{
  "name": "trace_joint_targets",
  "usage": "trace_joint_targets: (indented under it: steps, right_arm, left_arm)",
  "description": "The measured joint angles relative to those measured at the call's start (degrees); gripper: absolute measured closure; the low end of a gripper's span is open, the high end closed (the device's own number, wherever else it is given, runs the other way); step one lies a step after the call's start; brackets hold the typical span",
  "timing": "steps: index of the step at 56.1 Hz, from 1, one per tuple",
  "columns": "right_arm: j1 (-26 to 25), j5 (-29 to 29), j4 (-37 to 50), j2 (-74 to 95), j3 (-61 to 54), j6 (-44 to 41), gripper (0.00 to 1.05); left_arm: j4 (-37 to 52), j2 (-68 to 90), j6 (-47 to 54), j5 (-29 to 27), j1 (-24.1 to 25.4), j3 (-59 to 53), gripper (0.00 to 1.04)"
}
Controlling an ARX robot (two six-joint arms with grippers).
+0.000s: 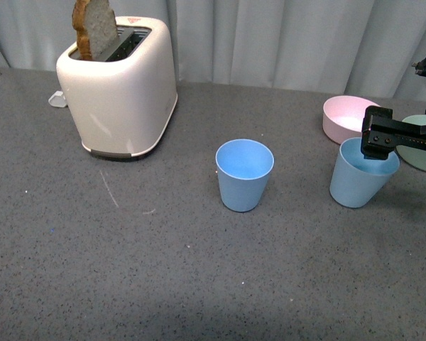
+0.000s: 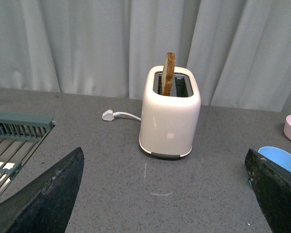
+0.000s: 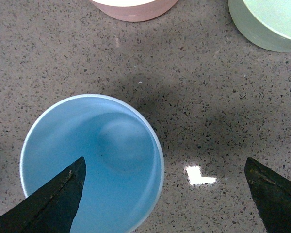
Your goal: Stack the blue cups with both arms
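- Right jaws, at the end of the right arm (image 1: 406, 136), are spread wide. One finger (image 3: 46, 204) hangs over the mouth of a blue cup (image 3: 111, 145) and the other over bare surface, so the cup's rim on that side lies between them. I cannot tell whether anything touches.
- Left jaws are also parted, holding nothing. Their two dark fingers (image 2: 43, 194) frame the scene in the left wrist view, and that arm is outside the front view.
- Grey speckled surface (image 1: 163, 270) carries everything, with a pale pleated curtain (image 1: 270, 35) behind it.
- White toaster (image 1: 121, 89) with a bread slice (image 1: 94, 28) sticking up stands well apart from the right jaws. It sits straight ahead of the left jaws, in the gap between the fingers.
- Grey-green dish rack (image 2: 14, 141) lies off to one side of the left jaws.
- Pink bowl (image 1: 344, 114) and green bowl (image 1: 416, 142) sit just beyond the right jaws, near the cup (image 1: 356, 183).
- Second blue cup (image 1: 244, 174) stands upright and alone, between the toaster and the right jaws. It also shows at the edge of one left finger (image 2: 280, 159).
- Both cups are light blue, matte, tapered and handleless, mouths up and empty.
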Motion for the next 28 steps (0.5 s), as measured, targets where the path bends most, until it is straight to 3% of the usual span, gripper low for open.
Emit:
trace_joint_targets:
  steps: [12, 28]
  right_arm:
    - [-0.2, 0.2, -0.3, 2.8, 1.4, 0.2, 0.11]
    - [-0.7, -0.3, -1.1, 4.9, 3.1, 0.3, 0.49]
  left_arm:
    - [0.0, 0.0, 0.0, 0.0, 0.0, 0.0, 0.07]
    - [0.0, 0.0, 0.0, 0.0, 0.0, 0.0, 0.07]
